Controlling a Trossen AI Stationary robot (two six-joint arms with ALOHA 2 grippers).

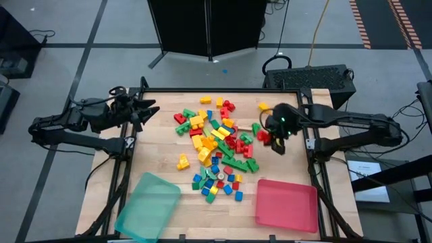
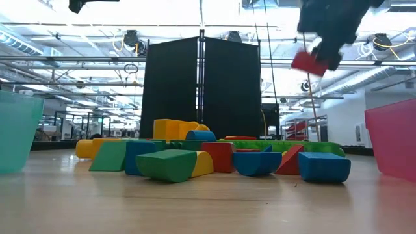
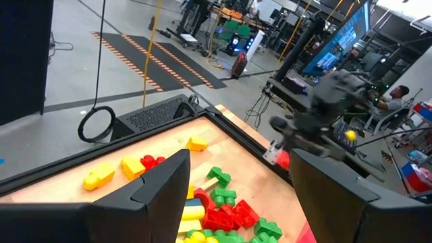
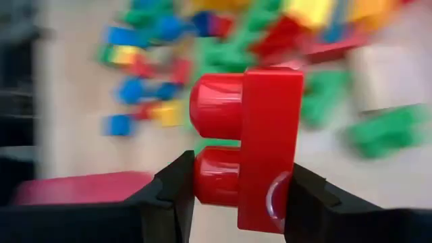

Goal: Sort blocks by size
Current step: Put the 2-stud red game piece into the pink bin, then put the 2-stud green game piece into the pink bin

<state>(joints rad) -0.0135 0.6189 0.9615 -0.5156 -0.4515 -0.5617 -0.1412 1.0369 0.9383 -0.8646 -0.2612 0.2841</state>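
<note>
A heap of red, yellow, green and blue blocks [image 1: 216, 145] lies on the wooden table's middle; the low view shows it as a row [image 2: 214, 159]. My right gripper [image 1: 277, 140] hangs above the heap's right edge, shut on one red studded block [image 4: 263, 142], which the low view shows high over the table [image 2: 309, 63]. My left gripper [image 1: 150, 111] waits open over the table's far left edge with nothing between its fingers [image 3: 162, 189]. My right gripper pinches the red block between its two fingers: one finger [image 4: 177, 185] lies against a stud, the other [image 4: 307, 196] against the flat face opposite. The hold is at the block's end [image 4: 270, 202] nearest the gripper. The fingers slant downward from the table's right side. The block is lifted clear.
A flat translucent teal tray [image 1: 148, 206] lies at the near left and a flat red tray [image 1: 287, 204] at the near right. A single yellow block [image 1: 183, 162] sits left of the heap. Bare wood shows between the trays and along the right edge.
</note>
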